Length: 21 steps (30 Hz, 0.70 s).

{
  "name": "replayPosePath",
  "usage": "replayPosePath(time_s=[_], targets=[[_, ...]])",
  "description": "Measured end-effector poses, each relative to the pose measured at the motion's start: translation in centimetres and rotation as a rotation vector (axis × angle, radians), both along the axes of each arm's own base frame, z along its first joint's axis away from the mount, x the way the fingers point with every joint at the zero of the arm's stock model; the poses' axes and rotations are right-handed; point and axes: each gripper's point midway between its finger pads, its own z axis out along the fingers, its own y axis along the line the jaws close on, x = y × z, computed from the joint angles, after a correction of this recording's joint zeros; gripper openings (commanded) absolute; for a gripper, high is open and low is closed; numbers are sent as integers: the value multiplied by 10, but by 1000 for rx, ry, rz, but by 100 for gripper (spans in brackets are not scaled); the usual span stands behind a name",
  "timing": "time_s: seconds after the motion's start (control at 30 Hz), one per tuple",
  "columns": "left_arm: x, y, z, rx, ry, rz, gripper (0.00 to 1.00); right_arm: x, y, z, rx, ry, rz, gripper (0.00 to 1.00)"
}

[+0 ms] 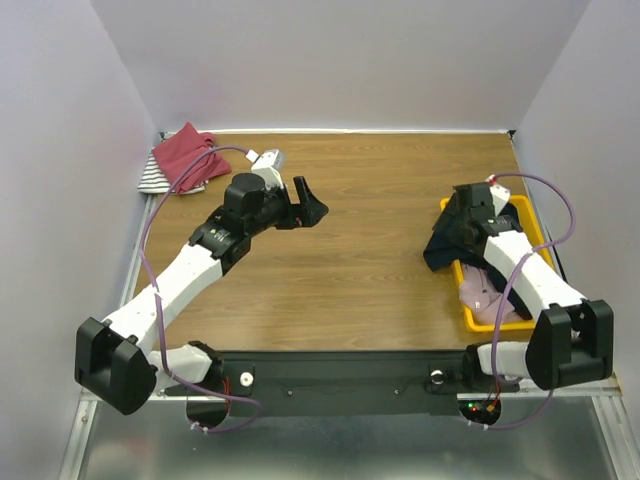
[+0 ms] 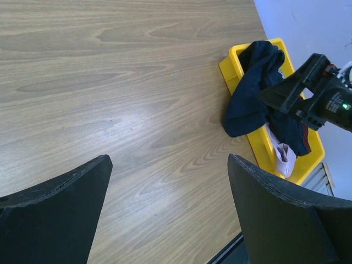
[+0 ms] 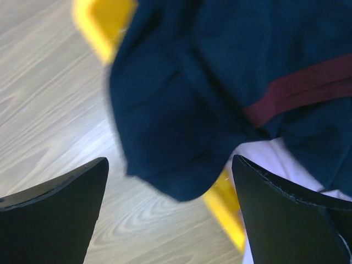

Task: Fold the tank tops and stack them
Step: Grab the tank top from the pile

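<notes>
A navy tank top point(image 1: 438, 252) with maroon trim hangs over the left rim of the yellow tray point(image 1: 478, 322), partly spilling onto the table. Under it lies a pale pink tank top point(image 1: 483, 290). My right gripper point(image 1: 462, 212) hovers just above the navy cloth point(image 3: 181, 110), open and holding nothing point(image 3: 169, 160). A red tank top point(image 1: 183, 150) lies on a black-white striped one point(image 1: 152, 180) in the far left corner. My left gripper point(image 1: 308, 203) stands open over bare wood near the middle left point(image 2: 169, 159). In the left wrist view the navy top point(image 2: 250, 93) and pink top point(image 2: 283, 157) show in the tray point(image 2: 234, 58).
The table is wood-grained, with white walls on three sides. The tray sits against the right edge. A metal rail runs along the left edge. Both arm bases and a black bar sit at the near edge.
</notes>
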Motion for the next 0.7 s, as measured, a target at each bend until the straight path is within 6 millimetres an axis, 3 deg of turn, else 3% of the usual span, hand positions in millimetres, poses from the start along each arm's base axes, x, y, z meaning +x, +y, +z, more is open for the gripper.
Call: replayPosePath(time_s=[0.3, 0.4, 0.47, 0.5, 0.63, 0.7], targets=[[-7, -3, 5, -16, -7, -37, 98, 3, -73, -40, 47, 49, -218, 95], [-8, -4, 6, -17, -10, -47, 98, 11, -87, -50, 54, 46, -256, 79], [-9, -4, 6, -17, -10, -50, 98, 16, -94, -58, 59, 49, -268, 60], [-9, -4, 6, -17, -10, -50, 98, 17, -96, -63, 63, 52, -275, 45], [-9, -4, 6, -17, -10, -50, 98, 24, -101, -63, 59, 43, -279, 25], [-9, -4, 6, -17, -10, -50, 98, 31, -102, -54, 56, 23, -274, 21]])
